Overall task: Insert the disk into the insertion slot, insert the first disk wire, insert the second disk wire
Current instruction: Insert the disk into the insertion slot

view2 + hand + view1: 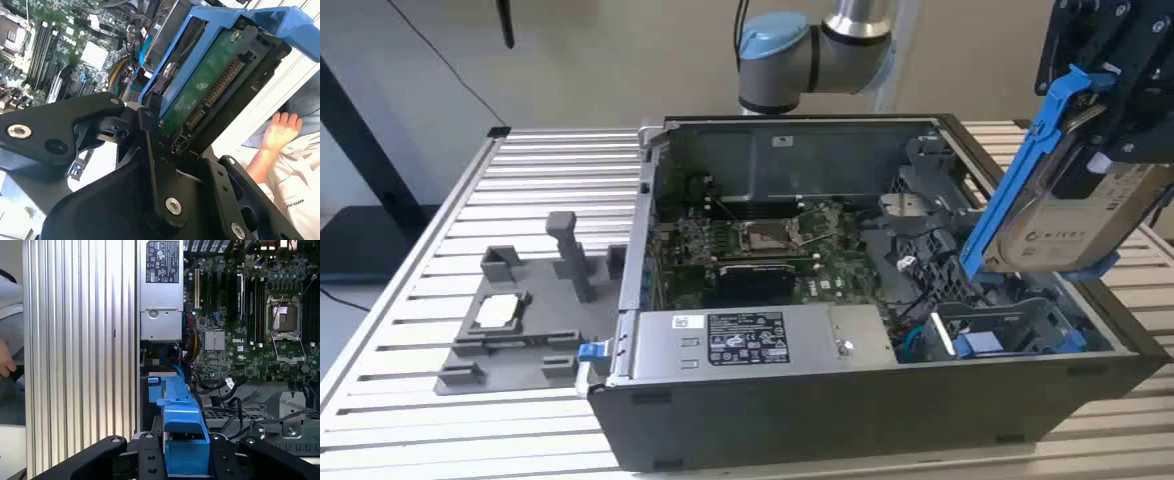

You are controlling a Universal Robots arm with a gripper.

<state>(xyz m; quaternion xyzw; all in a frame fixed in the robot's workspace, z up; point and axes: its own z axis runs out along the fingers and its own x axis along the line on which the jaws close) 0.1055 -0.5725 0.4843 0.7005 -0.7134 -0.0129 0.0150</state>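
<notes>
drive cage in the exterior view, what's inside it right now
Blue plastic fittings show inside the drive cage. The disk is not in it: the hand holds it tilted above. The cage's far part is in view below the disk.

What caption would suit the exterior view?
Black gripper holds the blue-framed silver-grey disk tilted above the open computer case's dark grey insertion slot.

arm [817, 68]: silver tube section above a rounded grey joint housing with a light-blue end cap [769, 40]. tool [182, 460]: matte black, built of flat angular link plates with rounded ends. Silver hex-socket screws [172, 205] sit at the pivots.
</notes>
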